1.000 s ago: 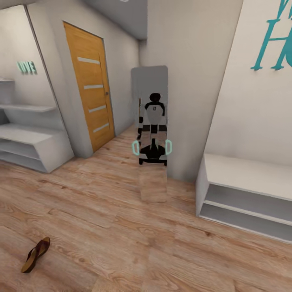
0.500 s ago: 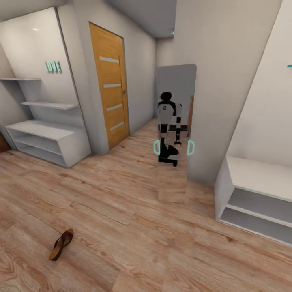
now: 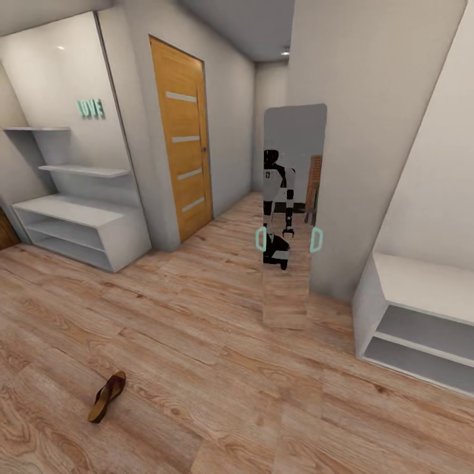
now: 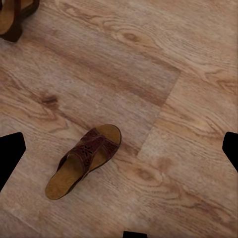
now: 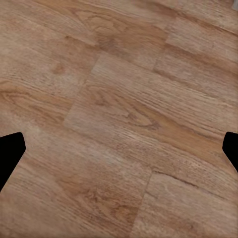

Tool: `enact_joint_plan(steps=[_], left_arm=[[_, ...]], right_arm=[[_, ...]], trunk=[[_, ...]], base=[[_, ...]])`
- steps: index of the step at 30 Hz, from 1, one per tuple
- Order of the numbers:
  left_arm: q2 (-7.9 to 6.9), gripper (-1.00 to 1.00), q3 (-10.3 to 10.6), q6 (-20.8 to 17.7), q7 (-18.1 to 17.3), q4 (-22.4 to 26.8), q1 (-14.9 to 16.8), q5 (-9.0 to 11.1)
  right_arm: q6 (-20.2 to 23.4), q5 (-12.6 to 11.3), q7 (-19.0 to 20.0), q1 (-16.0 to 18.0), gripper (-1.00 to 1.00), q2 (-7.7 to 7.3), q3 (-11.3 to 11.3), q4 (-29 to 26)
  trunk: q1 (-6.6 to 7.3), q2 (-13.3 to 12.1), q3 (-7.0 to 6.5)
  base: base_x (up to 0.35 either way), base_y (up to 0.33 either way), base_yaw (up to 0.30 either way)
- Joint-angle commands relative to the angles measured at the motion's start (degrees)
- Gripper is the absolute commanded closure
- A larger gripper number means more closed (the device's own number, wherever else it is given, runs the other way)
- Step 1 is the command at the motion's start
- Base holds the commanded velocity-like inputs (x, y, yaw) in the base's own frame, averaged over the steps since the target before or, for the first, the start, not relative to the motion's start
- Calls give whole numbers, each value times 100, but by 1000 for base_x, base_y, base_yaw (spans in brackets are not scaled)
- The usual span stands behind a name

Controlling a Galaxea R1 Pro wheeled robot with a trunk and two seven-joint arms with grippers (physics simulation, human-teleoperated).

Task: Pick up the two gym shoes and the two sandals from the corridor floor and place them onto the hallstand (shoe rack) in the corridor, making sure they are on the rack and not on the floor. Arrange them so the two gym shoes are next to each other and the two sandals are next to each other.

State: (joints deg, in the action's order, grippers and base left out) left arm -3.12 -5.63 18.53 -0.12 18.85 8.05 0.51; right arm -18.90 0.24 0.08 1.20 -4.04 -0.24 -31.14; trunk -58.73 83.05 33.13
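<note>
One brown sandal (image 3: 107, 397) lies on the corridor floor (image 3: 217, 368) in the head view. The left wrist view counts two: one whole sandal (image 4: 84, 160) in the middle, and part of a second sandal (image 4: 15, 17) cut off at a corner of the picture; whether either is the one in the head view cannot be told.

There are two pale grey hallstand units: one (image 3: 79, 227) on the left wall with two open shelf levels and two floating shelves above it, and another (image 3: 421, 316) on the right.

One orange door (image 3: 184, 138), one tall mirror (image 3: 293, 217), and one teal wall sign (image 3: 90, 108).
</note>
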Motion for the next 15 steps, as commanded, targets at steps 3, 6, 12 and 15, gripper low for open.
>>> enact_joint_plan(steps=[3,6,12,15], left_arm=[[-3,-100,-9,19,1,-4,8,9],[-4,-100,-9,19,0,-4,6,5],[-5,-100,-9,19,-1,-4,6,2],[-5,-100,-9,19,-1,-4,9,2]], right_arm=[[-17,-11,-28,4,-100,6,-8,-11],[-17,-19,-37,3,-100,13,-10,-19],[-17,-23,-42,3,-100,23,-11,-23],[-17,-23,-42,5,-100,25,-11,-23]], trunk=[[0,3,5],[0,3,6],[0,3,20],[0,3,32]], base=[[0,3,0],[0,1,9],[0,0,135],[0,0,215]])
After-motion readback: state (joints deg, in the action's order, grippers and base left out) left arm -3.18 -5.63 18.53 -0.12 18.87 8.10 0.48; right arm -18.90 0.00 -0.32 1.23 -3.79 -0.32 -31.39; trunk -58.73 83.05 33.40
